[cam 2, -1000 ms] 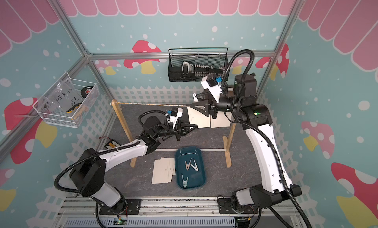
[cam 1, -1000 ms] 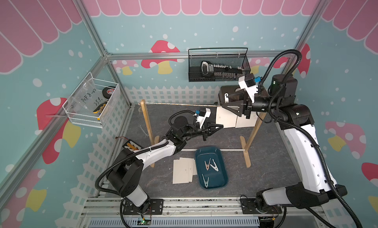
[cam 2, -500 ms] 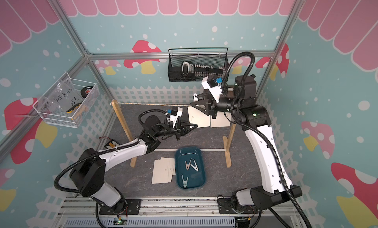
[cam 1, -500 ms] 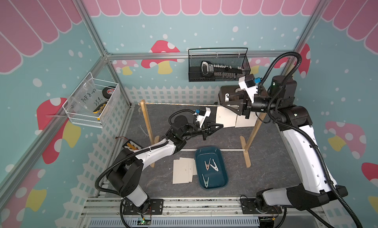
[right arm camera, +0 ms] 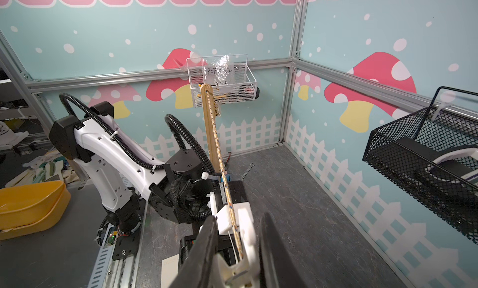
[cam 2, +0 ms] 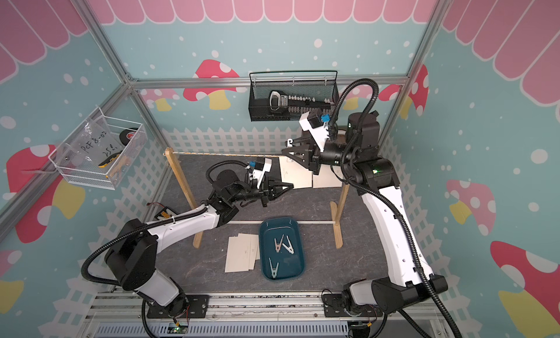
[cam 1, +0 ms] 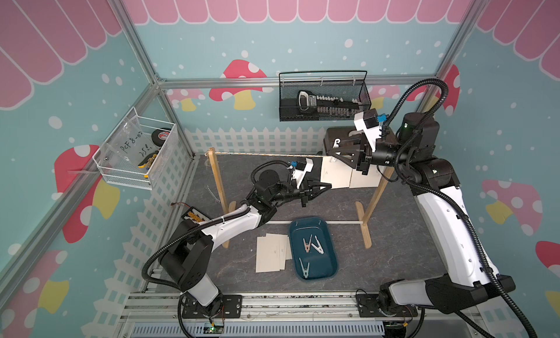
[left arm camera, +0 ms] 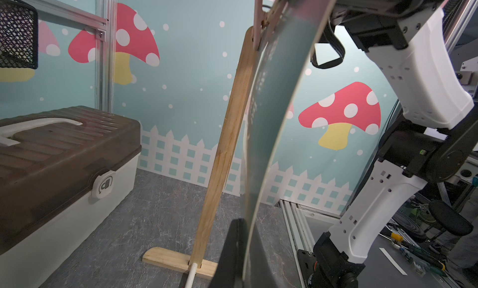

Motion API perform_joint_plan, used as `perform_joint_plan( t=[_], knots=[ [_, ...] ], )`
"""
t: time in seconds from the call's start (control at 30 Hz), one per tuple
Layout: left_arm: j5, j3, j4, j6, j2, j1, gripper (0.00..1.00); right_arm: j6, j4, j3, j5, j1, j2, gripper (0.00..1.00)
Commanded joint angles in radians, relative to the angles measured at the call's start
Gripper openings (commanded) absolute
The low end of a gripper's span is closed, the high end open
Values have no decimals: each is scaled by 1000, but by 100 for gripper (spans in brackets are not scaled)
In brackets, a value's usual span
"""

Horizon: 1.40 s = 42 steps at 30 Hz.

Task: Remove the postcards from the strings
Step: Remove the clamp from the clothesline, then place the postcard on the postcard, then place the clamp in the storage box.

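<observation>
The string (cam 1: 266, 154) (cam 2: 227, 154) runs between two wooden posts. Two cream postcards hang near the right post (cam 1: 375, 200): one (cam 1: 333, 175) (cam 2: 295, 175) beside the other (cam 1: 365, 178). My left gripper (cam 1: 328, 186) (cam 2: 291, 186) (left arm camera: 244, 260) is shut on the lower corner of the left hanging postcard (left arm camera: 274, 118), which bows edge-on in the left wrist view. My right gripper (cam 1: 328, 153) (cam 2: 285, 151) (right arm camera: 239, 253) sits at the string (right arm camera: 219, 160), shut on the white clothespin (right arm camera: 243, 237) that pins this card. More postcards (cam 1: 271, 254) (cam 2: 242, 253) lie stacked on the table.
A blue tray (cam 1: 325, 260) (cam 2: 295, 260) holding three clothespins lies beside the stack. A brown-lidded box (cam 1: 336, 136) (left arm camera: 64, 149) stands behind the string's right end. A pink clothespin (left arm camera: 257, 23) holds the far card. A black mesh basket (cam 1: 324, 97) hangs on the back wall.
My right gripper's jaws have narrowed onto the white clothespin at the string. The left gripper has kept its hold on the postcard's corner without moving.
</observation>
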Motion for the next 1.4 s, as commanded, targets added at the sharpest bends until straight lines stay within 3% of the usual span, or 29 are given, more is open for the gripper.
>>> perform_joint_plan(
  t=[0.0,0.27,0.53,0.93,1.07,1.37],
  knots=[
    [14,38,-1,1,6,3,0,16,13,-5,3,1,-15,15],
    [0,37,-42,13,5,2,0,108,76,-3,63,2,-31,5],
    [-17,-14,-102,46,-38,2,0,224,172,-5,164,1,-93,4],
    [-115,-153,-377,83,-284,2,0,293,178,-46,222,1,-270,4],
    [-170,-208,-550,65,-426,2,0,353,197,-144,214,1,-361,3],
    [-347,-344,-912,-39,-736,2,0,431,253,-552,216,4,-639,2]
  ],
)
